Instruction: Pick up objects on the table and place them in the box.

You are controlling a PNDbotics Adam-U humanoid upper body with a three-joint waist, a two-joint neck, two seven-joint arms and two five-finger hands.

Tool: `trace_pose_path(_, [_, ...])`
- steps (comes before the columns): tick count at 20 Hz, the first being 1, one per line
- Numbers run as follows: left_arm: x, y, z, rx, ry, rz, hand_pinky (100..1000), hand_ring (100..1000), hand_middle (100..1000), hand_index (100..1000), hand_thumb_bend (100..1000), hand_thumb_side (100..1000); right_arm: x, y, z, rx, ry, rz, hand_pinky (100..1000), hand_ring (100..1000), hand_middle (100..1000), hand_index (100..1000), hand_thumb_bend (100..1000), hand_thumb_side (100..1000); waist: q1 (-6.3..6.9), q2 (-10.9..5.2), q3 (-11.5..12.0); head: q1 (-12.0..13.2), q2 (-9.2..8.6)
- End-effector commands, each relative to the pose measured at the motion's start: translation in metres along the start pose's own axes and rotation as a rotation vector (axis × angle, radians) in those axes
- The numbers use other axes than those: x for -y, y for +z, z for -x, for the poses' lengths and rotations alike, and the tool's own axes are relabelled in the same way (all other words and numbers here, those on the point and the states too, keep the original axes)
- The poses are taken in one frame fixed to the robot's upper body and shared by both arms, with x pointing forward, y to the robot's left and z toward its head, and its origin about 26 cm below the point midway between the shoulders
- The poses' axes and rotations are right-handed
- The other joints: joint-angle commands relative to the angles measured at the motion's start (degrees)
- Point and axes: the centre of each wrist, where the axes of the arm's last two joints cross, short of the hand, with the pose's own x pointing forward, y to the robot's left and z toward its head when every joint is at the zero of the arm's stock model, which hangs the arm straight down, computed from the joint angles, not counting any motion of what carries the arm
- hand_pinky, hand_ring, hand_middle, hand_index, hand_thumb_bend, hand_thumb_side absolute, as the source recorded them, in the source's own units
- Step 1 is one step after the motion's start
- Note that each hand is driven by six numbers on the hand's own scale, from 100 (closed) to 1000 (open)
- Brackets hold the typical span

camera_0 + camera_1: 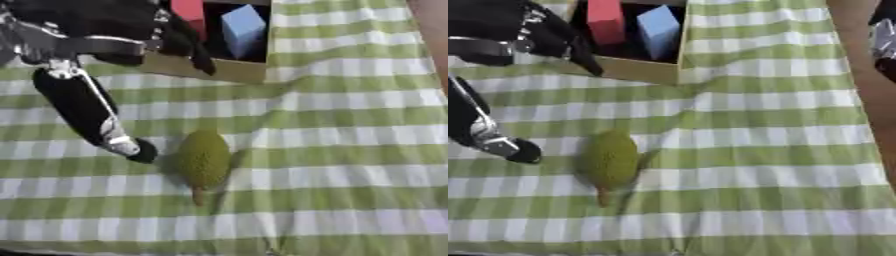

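Covering the table, a green-and-white checked cloth (350,125) carries a bumpy green fruit (204,157) with a stem. The left hand (87,112) hovers beside it, fingers extended, holding nothing. A cardboard box (219,70) holds red (605,20) and blue blocks (243,27).

We saw soft, even daylight, both views blurred, the bumpy green oval fruit (203,159) casting a faint shadow rightward.

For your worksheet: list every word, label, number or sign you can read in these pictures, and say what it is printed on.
None: no readable text shows on the box, the red block, the blue block, the green fruit, the checked cloth or the left hand.
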Motion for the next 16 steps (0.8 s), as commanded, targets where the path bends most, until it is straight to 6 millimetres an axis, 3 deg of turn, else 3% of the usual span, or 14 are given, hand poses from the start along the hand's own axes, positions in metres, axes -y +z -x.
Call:
trace_pose_path(1, [0.005, 0.003, -0.001, -0.029, -0.044, 0.054, 909, 857, 784, 910, 648, 361, 0.007, -0.005, -0.003, 0.024, 0.013, 0.005, 892, 839, 635, 835, 100, 426, -0.06, -1.92, 0.1, -0.3, 0.51])
trace_pose_path(8, [0.024, -0.023, -0.004, -0.016, -0.021, 0.127, 906, 856, 784, 912, 641, 349, 0.005, -0.005, -0.004, 0.017, 0.000, 0.008, 892, 840, 633, 836, 100, 427, 0.09, -1.80, -0.1, 0.1, 0.59])
trace_pose_path(16, [0.047, -0.066, 0.018, -0.052, 0.026, 0.195, 898, 851, 786, 915, 581, 309, 0.003, -0.004, -0.004, 0.006, -0.017, 0.012, 892, 840, 631, 836, 100, 428, 0.15, -1.52, -0.5, 0.5, 0.33])
